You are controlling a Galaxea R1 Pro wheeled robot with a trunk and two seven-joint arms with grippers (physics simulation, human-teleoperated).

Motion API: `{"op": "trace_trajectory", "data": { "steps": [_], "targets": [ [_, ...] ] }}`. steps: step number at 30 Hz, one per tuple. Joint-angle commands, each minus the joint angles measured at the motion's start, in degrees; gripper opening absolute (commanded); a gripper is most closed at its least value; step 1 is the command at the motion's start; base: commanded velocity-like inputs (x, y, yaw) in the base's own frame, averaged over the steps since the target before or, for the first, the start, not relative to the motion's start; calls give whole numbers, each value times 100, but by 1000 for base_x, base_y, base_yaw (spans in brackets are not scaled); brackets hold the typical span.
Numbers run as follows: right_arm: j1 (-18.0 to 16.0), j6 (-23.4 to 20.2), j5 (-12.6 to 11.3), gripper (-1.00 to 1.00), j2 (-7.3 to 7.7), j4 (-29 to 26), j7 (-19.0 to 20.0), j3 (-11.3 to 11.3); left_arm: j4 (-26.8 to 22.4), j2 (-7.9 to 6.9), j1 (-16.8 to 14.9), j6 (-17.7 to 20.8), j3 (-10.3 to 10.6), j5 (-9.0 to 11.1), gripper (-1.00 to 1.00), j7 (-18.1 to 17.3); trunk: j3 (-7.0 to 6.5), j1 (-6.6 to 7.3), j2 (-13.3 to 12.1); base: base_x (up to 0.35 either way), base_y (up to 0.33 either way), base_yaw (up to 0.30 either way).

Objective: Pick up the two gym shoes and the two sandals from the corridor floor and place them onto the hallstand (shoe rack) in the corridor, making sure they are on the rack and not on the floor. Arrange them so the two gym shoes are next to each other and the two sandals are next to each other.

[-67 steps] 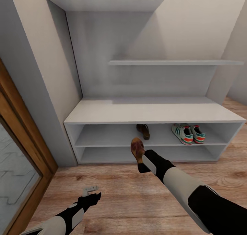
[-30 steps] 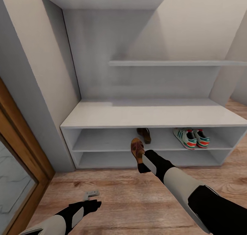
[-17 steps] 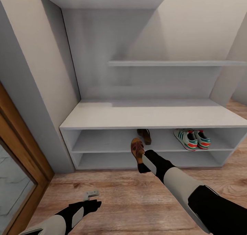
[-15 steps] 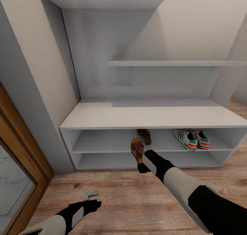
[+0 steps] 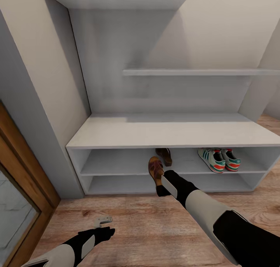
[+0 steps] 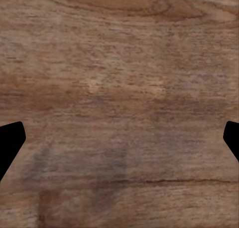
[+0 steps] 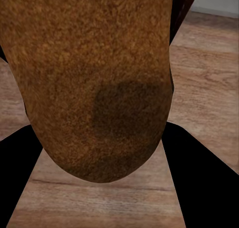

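**A:** Right wrist view first: what has the right hand (image 5: 160, 180) got?

**B:** It is clenched on a brown sandal (image 7: 97, 78); the suede sole sits between the two black fingers (image 7: 199, 183), wood planks behind. Head view puts that held sandal (image 5: 155, 168) in the air, toe up, just in front of the hallstand (image 5: 171, 130), level with its upper shelf compartment.

**A:** Left hand?

**B:** Left hand (image 5: 103, 221) hangs low over the corridor floor (image 5: 155, 228), well apart from the rack. Left wrist view: two dark fingertips (image 6: 10, 140) spread at the picture's edges, bare planks between. Released, holding nothing.

**A:** Outward from there?

**B:** Second sandal (image 5: 164, 155) lies in the upper shelf compartment, just behind the held one. Both gym shoes (image 5: 219, 160) stand side by side in the same compartment, toward its right end, near the second sandal but apart from it. Lower compartment looks bare. Counter top of the unit carries nothing. Floating shelf (image 5: 194, 72) above. Wooden door frame (image 5: 23, 173) at the left edge.
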State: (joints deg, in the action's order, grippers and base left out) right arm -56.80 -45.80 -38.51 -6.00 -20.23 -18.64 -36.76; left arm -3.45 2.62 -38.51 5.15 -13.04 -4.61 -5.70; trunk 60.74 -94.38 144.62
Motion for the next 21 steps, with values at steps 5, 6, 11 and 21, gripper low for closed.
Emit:
{"op": "trace_trajectory", "data": {
  "steps": [5,6,11,21],
  "targets": [
    [-6,-16,-60,-100,3,-7,-46,-42,-15,2,1,38,-49,-48,100,-19,5,1,2,6,0,0],
    [-6,-16,-60,-100,3,-7,-45,-42,-15,2,1,38,-49,-48,100,-19,5,1,2,2,0,0],
    [-12,-16,-60,-100,2,-12,-50,-39,-15,2,1,38,-50,-48,100,-19,5,1,2,1,0,0],
    [-15,-16,-60,-100,2,-15,-52,-36,-15,2,1,38,-50,-48,100,-19,5,1,2,0,0,0]
  ]
}}
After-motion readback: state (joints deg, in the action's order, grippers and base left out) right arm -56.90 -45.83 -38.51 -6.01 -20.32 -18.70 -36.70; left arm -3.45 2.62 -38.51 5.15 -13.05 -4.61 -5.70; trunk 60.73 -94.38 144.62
